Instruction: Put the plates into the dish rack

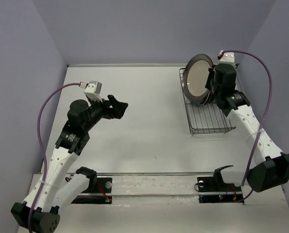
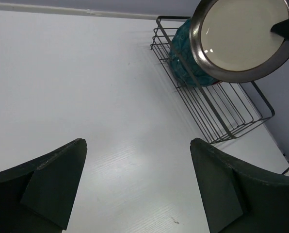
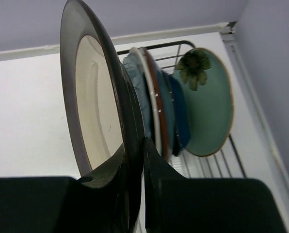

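Note:
My right gripper (image 3: 143,155) is shut on the rim of the cream plate with the dark rim (image 3: 93,97). It holds that plate (image 1: 198,77) on edge over the far end of the black wire dish rack (image 1: 210,121). Behind it several plates stand upright in the rack: a pale mint one with a flower (image 3: 210,107), a dark blue one (image 3: 181,116), a red-rimmed one (image 3: 154,107) and a teal one (image 2: 183,58). My left gripper (image 1: 118,106) hangs open over the bare table left of centre, with nothing between its fingers (image 2: 52,184).
The rack's near half (image 2: 222,114) shows bare wires. The right wall stands just to the right of the rack, and the back wall (image 1: 135,29) lies beyond it. The white table (image 1: 149,126) spreads between the two arms.

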Controlling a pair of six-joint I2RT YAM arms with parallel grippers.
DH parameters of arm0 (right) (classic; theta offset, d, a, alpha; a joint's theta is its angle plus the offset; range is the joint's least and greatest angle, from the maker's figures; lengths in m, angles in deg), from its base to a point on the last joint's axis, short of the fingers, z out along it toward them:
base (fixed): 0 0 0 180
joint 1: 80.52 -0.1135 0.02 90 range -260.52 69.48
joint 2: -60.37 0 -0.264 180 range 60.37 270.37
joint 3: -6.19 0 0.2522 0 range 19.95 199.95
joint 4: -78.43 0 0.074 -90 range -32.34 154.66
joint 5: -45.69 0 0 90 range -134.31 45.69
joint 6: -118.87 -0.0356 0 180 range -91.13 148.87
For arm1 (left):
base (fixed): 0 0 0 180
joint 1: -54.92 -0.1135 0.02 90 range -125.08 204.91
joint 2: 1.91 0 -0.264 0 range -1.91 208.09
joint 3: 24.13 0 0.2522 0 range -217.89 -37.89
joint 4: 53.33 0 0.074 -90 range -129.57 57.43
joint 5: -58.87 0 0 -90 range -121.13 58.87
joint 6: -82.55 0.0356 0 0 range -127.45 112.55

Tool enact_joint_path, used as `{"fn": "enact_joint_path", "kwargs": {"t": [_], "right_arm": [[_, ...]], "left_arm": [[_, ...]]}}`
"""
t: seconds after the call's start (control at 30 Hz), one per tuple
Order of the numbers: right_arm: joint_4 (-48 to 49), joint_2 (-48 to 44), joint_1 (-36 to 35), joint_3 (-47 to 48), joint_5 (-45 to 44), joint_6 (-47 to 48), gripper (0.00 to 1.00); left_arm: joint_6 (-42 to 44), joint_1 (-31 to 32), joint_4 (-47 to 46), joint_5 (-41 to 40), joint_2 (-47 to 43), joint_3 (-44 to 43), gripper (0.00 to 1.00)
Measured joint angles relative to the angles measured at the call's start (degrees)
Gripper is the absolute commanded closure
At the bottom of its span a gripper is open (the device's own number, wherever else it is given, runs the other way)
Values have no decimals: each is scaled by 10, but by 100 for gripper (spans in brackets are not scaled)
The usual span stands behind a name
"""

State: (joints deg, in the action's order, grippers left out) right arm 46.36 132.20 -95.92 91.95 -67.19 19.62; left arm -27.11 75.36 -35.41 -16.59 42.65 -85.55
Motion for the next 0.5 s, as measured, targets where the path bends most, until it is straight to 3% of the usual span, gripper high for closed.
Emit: {"fn": "enact_joint_path", "kwargs": {"t": [0.2, 0.5], "right_arm": [[-7, 79, 0, 80, -84, 100, 93], [-9, 175, -6, 151, -127, 188, 93]], "left_arm": [[11, 0, 10, 14, 2, 6, 1], [14, 5, 13, 21, -10, 9, 1]]}}
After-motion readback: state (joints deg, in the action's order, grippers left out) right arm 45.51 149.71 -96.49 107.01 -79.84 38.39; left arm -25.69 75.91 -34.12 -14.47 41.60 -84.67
